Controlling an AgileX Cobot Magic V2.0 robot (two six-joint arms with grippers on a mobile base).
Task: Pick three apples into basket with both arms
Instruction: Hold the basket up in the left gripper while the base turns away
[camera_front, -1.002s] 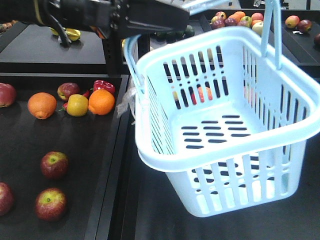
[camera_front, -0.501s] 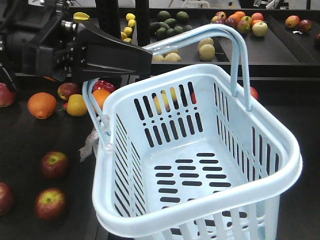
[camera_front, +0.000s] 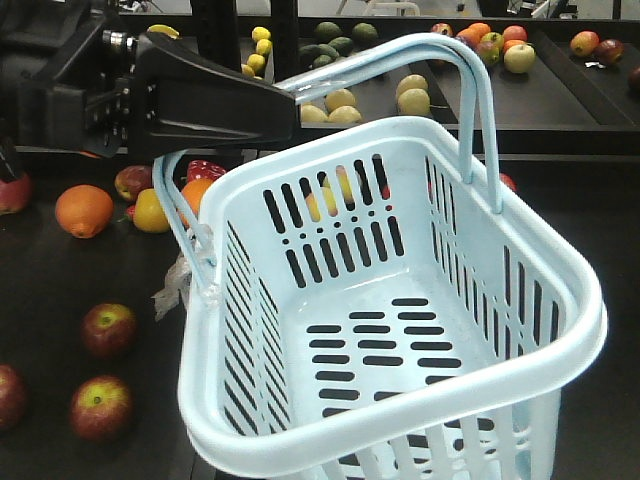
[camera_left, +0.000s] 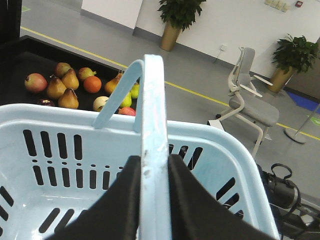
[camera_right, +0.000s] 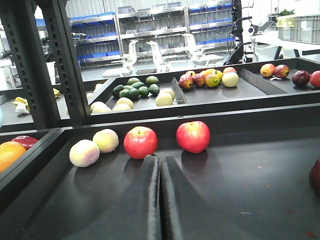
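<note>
Far out to the left of the basket (camera_front: 460, 270), three dark red apples (camera_front: 108, 328) sit loose on the black tray (camera_front: 40, 280). They are well apart from the basket's wall, with an orange (camera_front: 83, 210) further back. Nothing in the basket yet, floor bare.

Closer in, the left gripper (camera_left: 152, 167) is up above the basket's left end. Its fingers are clamped on the two hoop handles (camera_front: 478, 110), which are pressed together. The basket hangs from that grip, tilted, mouth turned toward the front camera.

Here's the catch: the apples lie down and left of the basket, on the left arm's side, and that arm is busy carrying.

The right gripper (camera_right: 161, 162) doesn't show in the front view, so its place beside the basket I can't fix. Its wrist camera has the fingers pressed together with nothing between them, low over a second tray (camera_right: 250, 190). It points at two brighter red fruits (camera_right: 140, 142) just ahead.

The free right hand looks like the picker. Whether it takes those two or crosses to the dark three, I can't tell. Either way, the basket's mouth has to meet it.
</note>
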